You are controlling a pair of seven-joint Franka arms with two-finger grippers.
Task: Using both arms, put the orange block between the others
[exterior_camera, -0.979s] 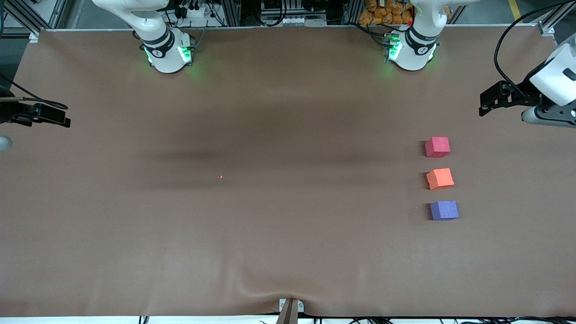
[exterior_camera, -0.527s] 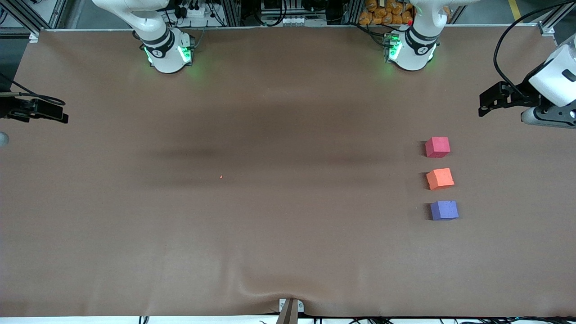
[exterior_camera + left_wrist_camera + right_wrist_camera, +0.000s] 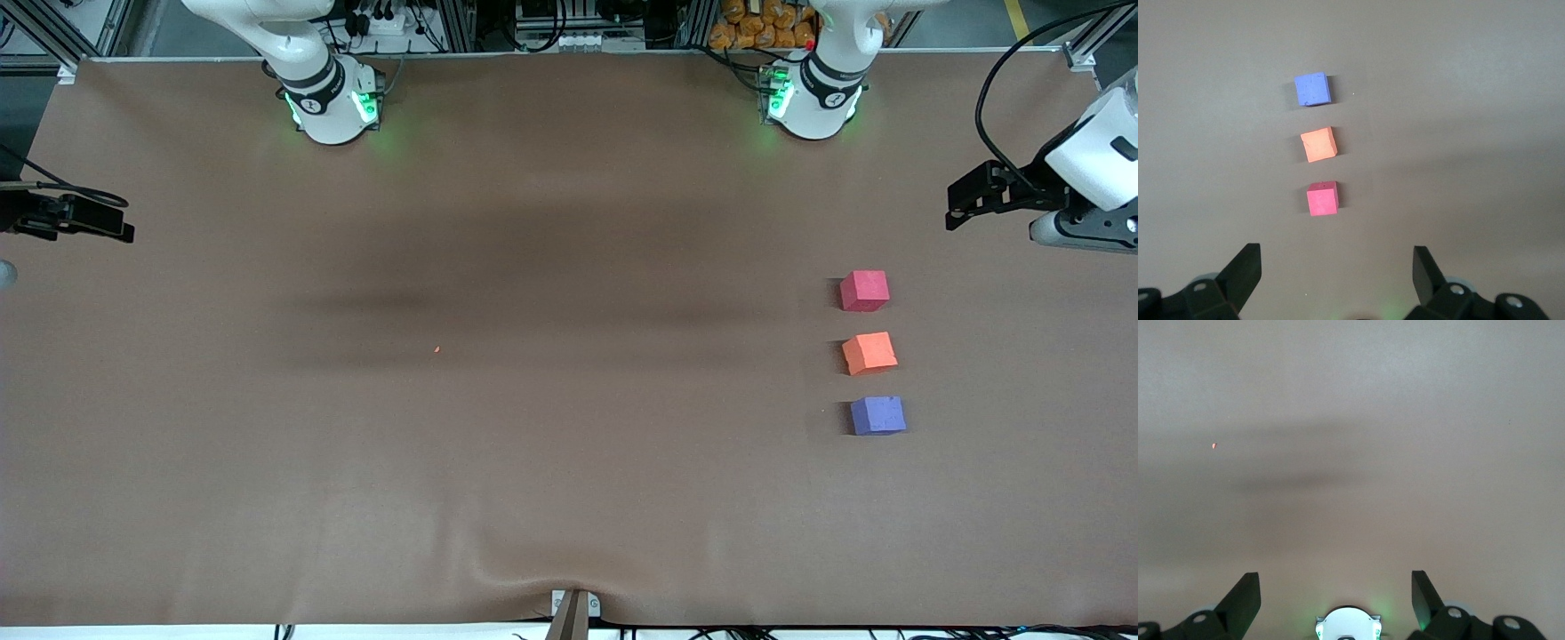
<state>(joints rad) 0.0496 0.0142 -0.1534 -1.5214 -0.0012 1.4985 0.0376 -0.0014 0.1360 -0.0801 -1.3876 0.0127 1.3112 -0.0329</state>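
Note:
Three small cubes stand in a row near the left arm's end of the table. The orange block [image 3: 869, 353] [image 3: 1319, 144] sits between the pinkish-red cube [image 3: 864, 291] [image 3: 1322, 199] and the purple-blue cube [image 3: 877, 415] [image 3: 1313, 89], with small gaps. The purple-blue one is nearest the front camera. My left gripper [image 3: 1336, 257] hangs open and empty high over the table's end, well apart from the row. My right gripper [image 3: 1335, 580] is open and empty too, raised at the right arm's end of the table.
The brown cloth [image 3: 533, 444] covers the whole table and wrinkles near a bracket [image 3: 573, 609] at the front edge. A tiny orange speck [image 3: 436, 349] lies mid-table. Both green-lit arm bases [image 3: 333, 102] [image 3: 811, 98] stand along the edge farthest from the front camera.
The right arm's hand has barely moved. The three cubes and the left arm have stayed where they were.

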